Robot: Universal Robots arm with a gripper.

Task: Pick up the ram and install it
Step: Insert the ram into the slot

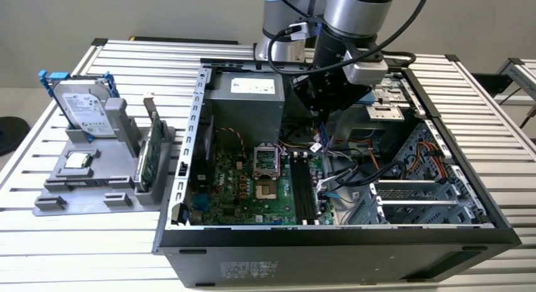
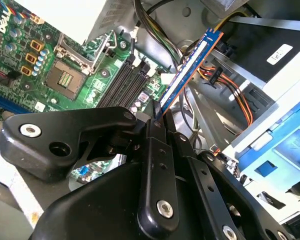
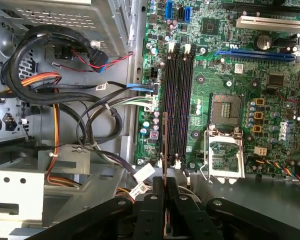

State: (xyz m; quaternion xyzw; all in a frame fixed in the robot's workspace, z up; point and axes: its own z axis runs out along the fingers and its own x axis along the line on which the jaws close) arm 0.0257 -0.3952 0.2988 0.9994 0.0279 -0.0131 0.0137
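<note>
My gripper (image 1: 323, 124) hangs inside the open computer case (image 1: 335, 232), above the far end of the motherboard's black memory slots (image 1: 303, 191). It is shut on the ram (image 2: 186, 70), a long thin stick with a blue edge that juts out from between the fingers (image 2: 157, 150). In the first wrist view the ram (image 3: 163, 150) shows edge-on as a thin line running along the slots (image 3: 179, 105), held by the gripper (image 3: 165, 187). In the second wrist view the slots (image 2: 121, 86) lie beside the stick, which stays above the board. All the slots stand bare.
The green motherboard (image 1: 243, 198) carries an open CPU socket (image 1: 266, 169) beside the slots. A grey power supply (image 1: 247, 107) and bundles of cables (image 3: 65, 100) crowd the case. On the exterior view's left, a grey holder (image 1: 84, 191) keeps a hard drive (image 1: 84, 110) and a green card (image 1: 153, 151).
</note>
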